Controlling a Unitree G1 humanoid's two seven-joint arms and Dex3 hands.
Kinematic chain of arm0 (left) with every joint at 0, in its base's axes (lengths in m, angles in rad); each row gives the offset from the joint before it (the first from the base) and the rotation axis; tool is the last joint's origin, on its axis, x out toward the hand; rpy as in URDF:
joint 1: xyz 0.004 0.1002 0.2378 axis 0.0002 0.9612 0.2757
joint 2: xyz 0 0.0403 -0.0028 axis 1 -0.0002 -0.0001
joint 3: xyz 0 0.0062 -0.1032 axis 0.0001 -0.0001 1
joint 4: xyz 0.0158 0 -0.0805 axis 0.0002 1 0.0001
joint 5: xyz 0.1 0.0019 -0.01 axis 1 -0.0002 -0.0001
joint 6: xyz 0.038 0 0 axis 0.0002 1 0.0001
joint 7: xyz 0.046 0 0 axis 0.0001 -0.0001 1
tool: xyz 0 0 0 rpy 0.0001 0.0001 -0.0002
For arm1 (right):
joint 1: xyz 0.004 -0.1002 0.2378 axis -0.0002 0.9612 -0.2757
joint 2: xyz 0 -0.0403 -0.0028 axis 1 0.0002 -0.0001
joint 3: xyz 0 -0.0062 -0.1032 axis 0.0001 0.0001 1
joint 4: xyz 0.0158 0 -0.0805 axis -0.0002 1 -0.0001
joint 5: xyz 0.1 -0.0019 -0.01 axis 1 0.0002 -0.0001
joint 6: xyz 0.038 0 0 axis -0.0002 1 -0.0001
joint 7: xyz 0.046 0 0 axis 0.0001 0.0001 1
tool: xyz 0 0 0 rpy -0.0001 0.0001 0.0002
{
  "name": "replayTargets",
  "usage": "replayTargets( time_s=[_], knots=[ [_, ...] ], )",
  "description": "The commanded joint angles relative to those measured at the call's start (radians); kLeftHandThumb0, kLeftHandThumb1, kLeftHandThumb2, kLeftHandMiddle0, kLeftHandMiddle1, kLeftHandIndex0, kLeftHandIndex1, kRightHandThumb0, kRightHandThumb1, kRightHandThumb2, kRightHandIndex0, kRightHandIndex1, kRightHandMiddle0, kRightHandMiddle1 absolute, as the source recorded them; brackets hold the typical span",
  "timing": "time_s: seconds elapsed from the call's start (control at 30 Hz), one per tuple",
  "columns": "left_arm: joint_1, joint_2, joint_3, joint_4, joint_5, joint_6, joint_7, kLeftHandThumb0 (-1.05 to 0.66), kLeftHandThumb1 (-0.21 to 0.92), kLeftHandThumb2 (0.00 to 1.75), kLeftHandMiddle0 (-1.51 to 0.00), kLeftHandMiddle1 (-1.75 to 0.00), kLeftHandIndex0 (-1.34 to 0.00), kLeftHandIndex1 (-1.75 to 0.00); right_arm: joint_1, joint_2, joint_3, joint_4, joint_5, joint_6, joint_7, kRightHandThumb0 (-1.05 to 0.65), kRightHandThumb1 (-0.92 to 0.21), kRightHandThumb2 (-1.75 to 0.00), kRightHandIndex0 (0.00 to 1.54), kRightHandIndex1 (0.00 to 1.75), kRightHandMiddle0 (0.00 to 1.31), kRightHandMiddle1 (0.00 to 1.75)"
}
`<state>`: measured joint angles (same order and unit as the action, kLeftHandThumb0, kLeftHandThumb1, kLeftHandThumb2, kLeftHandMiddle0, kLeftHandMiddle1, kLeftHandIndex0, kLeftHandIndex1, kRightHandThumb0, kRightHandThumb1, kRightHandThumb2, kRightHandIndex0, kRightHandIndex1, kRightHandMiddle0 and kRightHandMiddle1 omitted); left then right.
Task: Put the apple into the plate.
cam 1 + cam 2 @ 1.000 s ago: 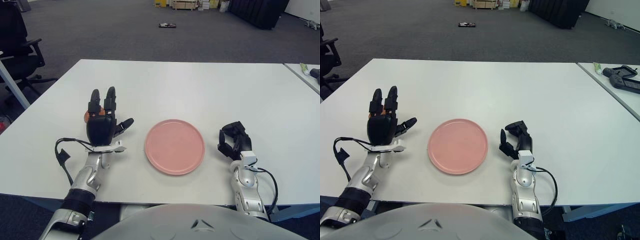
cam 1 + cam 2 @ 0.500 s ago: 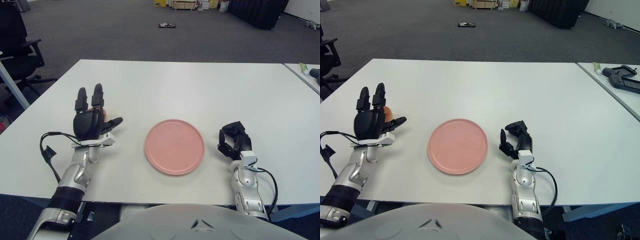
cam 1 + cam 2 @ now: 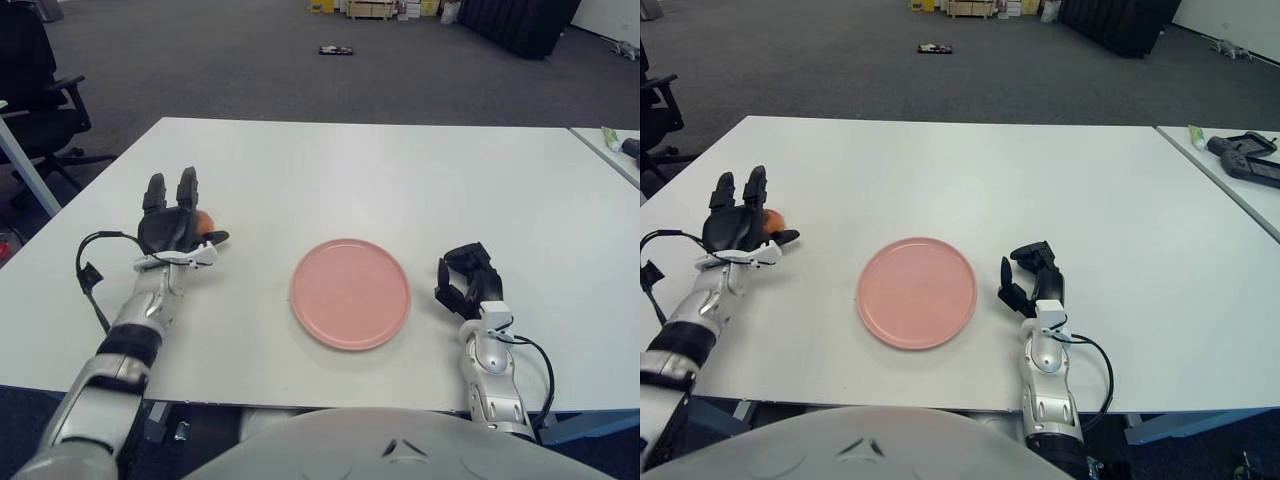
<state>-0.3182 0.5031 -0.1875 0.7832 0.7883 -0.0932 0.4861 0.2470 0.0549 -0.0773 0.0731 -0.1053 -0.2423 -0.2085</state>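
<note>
A white table (image 3: 400,180) fills the view, its near edge closest to the robot and its far edge toward a grey carpeted floor (image 3: 250,60). At the far right a second table (image 3: 1230,175) stands beside it, with a dark controller (image 3: 1245,152) on it. An office chair (image 3: 35,90) stands on the floor off the table's left edge.

A pink plate (image 3: 350,293) lies flat near the middle of the near edge, with nothing on it.

The left hand (image 3: 172,222) is over the table's left side, well to the left of the plate, palm turned away from the camera. Its fingers (image 3: 186,186) point up and toward the far edge, spread apart, and the thumb sticks out toward the plate. They do not close around anything.

The right hand (image 3: 466,280) shows just beside the plate's right rim, close to the near edge, its fingers curled inward with nothing in them.

The apple (image 3: 203,220), small and orange-red, shows just past the left hand on the side toward the plate, mostly hidden behind the palm. Whether the hand touches it cannot be told. It is well apart from the plate, toward the left edge of the table.
</note>
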Motion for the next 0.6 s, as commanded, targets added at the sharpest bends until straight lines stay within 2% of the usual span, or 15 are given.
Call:
replayTargets(
  time_s=[0.0,0.17,0.57],
  knots=[
    [-0.075,0.025,-0.031,0.121,-0.013,-0.029,-0.015,-1.05,0.82,0.05,0.00,0.00,0.00,0.00,-0.015,-0.003,-0.001,0.004,-0.002,0.002,-0.003,-0.39,-0.63,-0.92,0.61,1.44,0.37,1.75],
    [-0.120,0.036,-0.061,0.222,-0.029,-0.055,-0.029,-1.05,0.80,0.04,0.00,0.00,0.00,0.00,-0.014,-0.005,-0.004,0.008,-0.002,-0.005,-0.006,-0.40,-0.61,-0.95,0.63,1.45,0.39,1.75],
    [-0.191,0.036,-0.114,0.319,-0.059,-0.060,-0.079,-1.05,0.82,0.04,0.00,0.00,0.00,0.00,-0.016,-0.005,-0.012,0.019,0.011,-0.020,-0.001,-0.40,-0.59,-0.97,0.63,1.45,0.40,1.75]
  ],
)
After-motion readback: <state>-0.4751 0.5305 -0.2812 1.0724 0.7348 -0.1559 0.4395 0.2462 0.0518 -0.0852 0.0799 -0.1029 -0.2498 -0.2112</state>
